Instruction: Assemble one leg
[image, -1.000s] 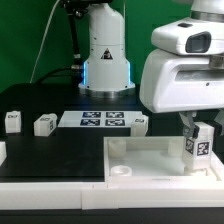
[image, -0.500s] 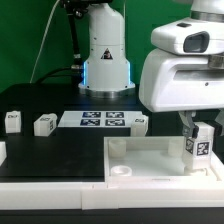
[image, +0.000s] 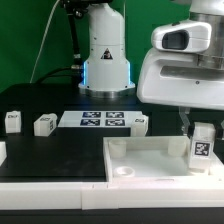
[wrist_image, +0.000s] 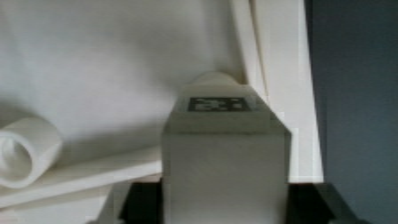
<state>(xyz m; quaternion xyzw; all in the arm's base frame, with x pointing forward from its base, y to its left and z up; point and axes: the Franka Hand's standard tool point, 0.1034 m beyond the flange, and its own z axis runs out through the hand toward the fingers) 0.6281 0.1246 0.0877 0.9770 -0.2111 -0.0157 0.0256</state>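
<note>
My gripper (image: 201, 135) is shut on a leg (image: 201, 150), a small white block with a black-and-white tag, and holds it upright over the exterior view's right end of the large white tray-like part (image: 150, 152). In the wrist view the leg (wrist_image: 224, 140) fills the middle between my dark fingers (wrist_image: 143, 200), with its tagged end toward the tray's inner corner (wrist_image: 228, 78). A round corner socket (wrist_image: 27, 145) shows beside it. Whether the leg touches the tray floor I cannot tell.
Three more white legs lie on the black table: one (image: 12, 121) at the exterior view's left, one (image: 45, 124) beside it, one (image: 138, 123) by the marker board (image: 102, 120). The arm's base (image: 105, 60) stands behind. A socket (image: 122, 170) sits at the tray's near corner.
My gripper has turned with the leg in it, in the tray's corner at the exterior view's right. Nothing else has moved.
</note>
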